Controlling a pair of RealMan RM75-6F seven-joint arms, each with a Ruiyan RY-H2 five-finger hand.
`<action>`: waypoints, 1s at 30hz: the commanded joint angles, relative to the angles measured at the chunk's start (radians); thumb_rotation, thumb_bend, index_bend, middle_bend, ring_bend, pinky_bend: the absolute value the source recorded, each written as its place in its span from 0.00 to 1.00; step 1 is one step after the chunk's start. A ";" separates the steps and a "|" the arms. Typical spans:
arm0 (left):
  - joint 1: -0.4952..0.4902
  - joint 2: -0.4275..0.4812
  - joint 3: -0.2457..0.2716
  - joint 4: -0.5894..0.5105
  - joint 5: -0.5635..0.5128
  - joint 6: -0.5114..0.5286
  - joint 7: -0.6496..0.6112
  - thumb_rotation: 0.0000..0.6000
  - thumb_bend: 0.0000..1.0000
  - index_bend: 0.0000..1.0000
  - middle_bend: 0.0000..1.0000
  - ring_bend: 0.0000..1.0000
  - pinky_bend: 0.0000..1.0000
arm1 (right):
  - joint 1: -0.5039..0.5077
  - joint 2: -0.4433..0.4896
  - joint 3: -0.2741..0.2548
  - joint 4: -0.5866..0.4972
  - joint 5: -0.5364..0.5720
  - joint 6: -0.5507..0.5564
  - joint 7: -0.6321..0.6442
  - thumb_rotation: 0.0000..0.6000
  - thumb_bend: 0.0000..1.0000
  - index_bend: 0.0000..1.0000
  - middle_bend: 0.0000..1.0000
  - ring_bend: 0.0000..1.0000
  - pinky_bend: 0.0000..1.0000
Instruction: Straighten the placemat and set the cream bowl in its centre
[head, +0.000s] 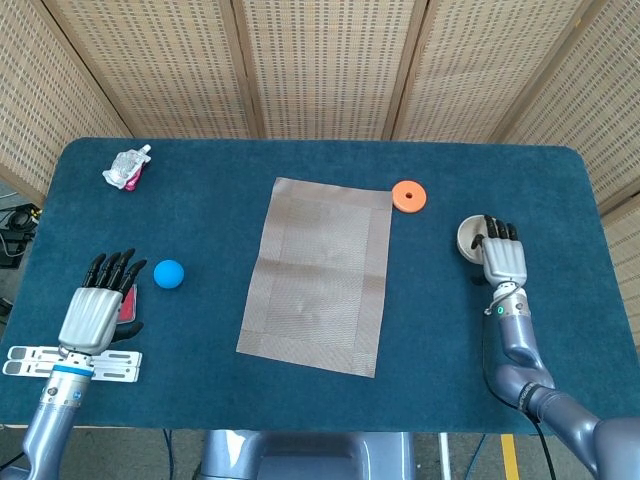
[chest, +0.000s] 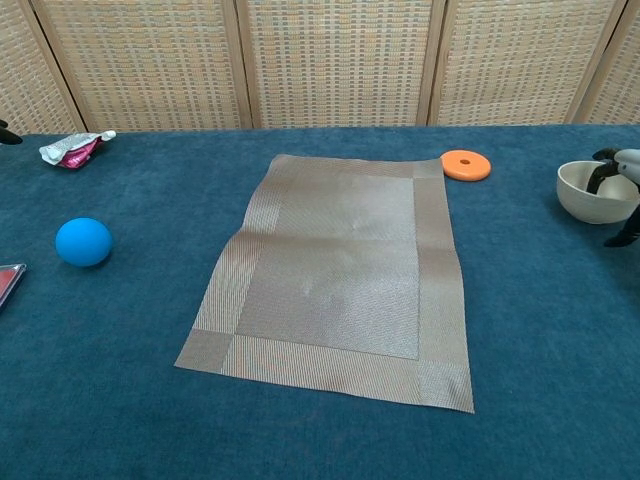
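The brown woven placemat lies slightly skewed at the table's middle, its left edge rippled. The cream bowl stands upright on the blue cloth far to the mat's right, near the chest view's right edge. My right hand is at the bowl's near right side, fingers hooked over its rim, thumb low beside the wall. My left hand hovers at the near left, fingers spread, holding nothing.
An orange disc lies off the mat's far right corner. A blue ball sits left of the mat. A crumpled pouch lies far left. A red item and a white flat piece lie under my left hand.
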 joint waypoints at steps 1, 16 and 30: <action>0.003 0.007 0.000 -0.008 0.008 0.007 -0.003 1.00 0.12 0.10 0.00 0.00 0.00 | -0.078 0.116 -0.031 -0.240 0.025 0.113 -0.122 1.00 0.26 0.28 0.00 0.00 0.00; 0.014 0.030 0.012 -0.036 0.036 0.015 -0.010 1.00 0.12 0.09 0.00 0.00 0.00 | -0.132 0.236 -0.167 -0.963 -0.172 0.387 -0.422 1.00 0.22 0.21 0.00 0.00 0.00; 0.009 0.036 0.007 -0.025 0.023 -0.009 -0.037 1.00 0.13 0.09 0.00 0.00 0.00 | -0.101 0.022 -0.236 -0.892 -0.183 0.354 -0.421 1.00 0.15 0.08 0.00 0.00 0.00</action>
